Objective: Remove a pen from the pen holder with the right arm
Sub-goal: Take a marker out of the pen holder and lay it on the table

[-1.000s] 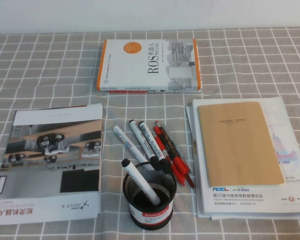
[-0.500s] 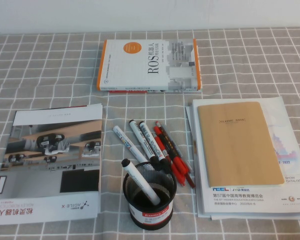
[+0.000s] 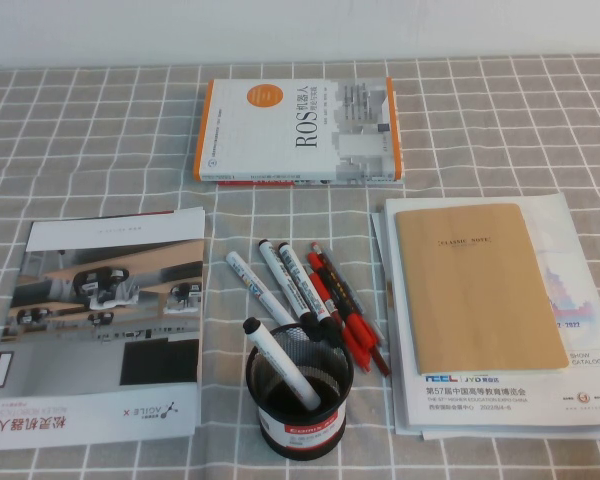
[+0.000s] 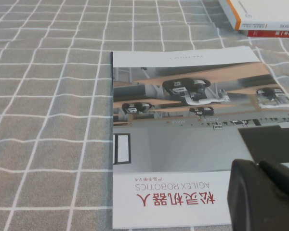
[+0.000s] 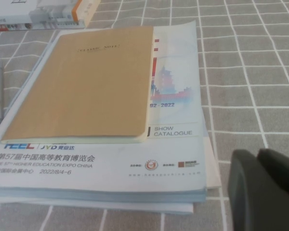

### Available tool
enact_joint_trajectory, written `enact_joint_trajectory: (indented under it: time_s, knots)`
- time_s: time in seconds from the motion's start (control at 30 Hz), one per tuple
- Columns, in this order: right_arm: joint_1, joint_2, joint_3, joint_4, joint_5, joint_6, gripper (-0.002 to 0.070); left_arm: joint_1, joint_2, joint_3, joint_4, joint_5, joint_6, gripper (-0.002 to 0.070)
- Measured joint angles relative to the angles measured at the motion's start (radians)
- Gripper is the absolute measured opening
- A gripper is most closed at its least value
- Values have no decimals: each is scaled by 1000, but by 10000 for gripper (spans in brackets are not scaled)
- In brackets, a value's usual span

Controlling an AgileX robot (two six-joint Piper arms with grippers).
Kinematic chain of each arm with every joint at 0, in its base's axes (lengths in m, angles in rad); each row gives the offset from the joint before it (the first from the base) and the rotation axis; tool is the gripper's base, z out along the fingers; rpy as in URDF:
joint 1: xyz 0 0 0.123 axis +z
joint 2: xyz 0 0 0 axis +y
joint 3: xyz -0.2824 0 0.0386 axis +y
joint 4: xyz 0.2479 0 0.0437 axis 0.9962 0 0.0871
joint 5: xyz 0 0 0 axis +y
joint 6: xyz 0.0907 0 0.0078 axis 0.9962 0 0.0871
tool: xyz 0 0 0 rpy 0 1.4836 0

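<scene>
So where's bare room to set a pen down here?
Bare cloth either side of the book, and right of the catalogue where the right gripper hovers. The left gripper hangs in front of the brochure. Crowded: pens packed behind the pen holder.

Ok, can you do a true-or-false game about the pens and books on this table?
1. One pen stands in the pen holder. True.
2. The brown notebook lies on the white book. False: it lies on a catalogue; the book is apart, farther back.
3. Several loose pens lie on the table behind the holder. True.
4. The right gripper holds a pen. False: it is shut on nothing, near the catalogue's corner.
5. The left gripper is near the brochure, shut. True.
</scene>
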Motion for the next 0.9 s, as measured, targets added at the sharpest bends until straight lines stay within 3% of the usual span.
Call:
enact_joint_trajectory:
  time_s: [0.3,0.57,0.9]
  knots:
    - [0,0,0,69,-121,0,-12,0,0,0,0,0,0,-3]
    - [0,0,0,423,-296,0,-12,0,0,0,0,0,0,-3]
    - [0,0,0,526,-326,0,-12,0,0,0,0,0,0,-3]
